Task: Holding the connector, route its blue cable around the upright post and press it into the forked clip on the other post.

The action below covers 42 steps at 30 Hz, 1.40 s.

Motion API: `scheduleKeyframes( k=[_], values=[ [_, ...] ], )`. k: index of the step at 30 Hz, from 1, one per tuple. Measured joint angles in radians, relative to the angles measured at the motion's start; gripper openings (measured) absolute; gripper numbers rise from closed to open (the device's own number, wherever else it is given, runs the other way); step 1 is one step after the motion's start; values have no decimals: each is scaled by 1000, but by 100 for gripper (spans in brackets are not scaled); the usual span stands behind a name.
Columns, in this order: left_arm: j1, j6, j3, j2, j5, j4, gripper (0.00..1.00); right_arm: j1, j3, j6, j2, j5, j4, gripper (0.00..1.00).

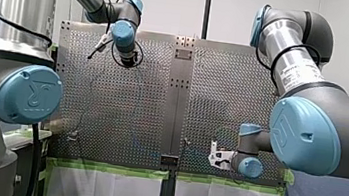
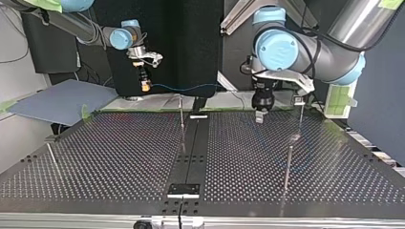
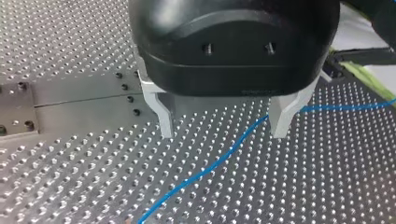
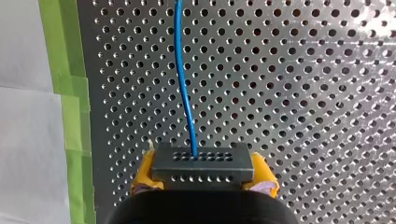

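Note:
My right gripper (image 4: 203,176) is shut on a dark connector block (image 4: 203,163), held between its yellow pads (image 4: 143,175). A blue cable (image 4: 183,84) leaves the connector and runs straight ahead over the perforated plate. In the top view my right gripper (image 2: 144,85) hangs above the table's far edge, and the cable (image 2: 191,88) stretches from it toward the right. My left gripper (image 3: 224,133) is open just above the plate, with the cable (image 3: 219,161) lying loose under the gap between its fingers. A thin upright post (image 2: 181,117) stands near the centre strip.
More thin posts stand at the top view's right (image 2: 288,167), far right (image 2: 300,114) and left (image 2: 52,160). A metal centre strip (image 2: 191,148) splits the perforated table. Green tape (image 1: 103,168) lines the table's near edge in the front view.

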Motion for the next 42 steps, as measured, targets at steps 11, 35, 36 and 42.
scheduleKeyframes(
  k=[11, 35, 36, 42],
  values=[
    [-6, 84, 5, -2, -3, 84, 99, 6, 0, 7, 0, -19, -2, 0],
    [14, 248, 114, -118, -50, 280, 99, 10, 0, 8, 0, -19, -4, 0],
    [16, 247, 114, -119, -54, 287, 99, 10, 0, 8, 0, -19, -4, 0],
    [24, 216, 114, -120, -78, 334, 99, 10, 0, 7, 0, -19, -4, 0]
  ],
)
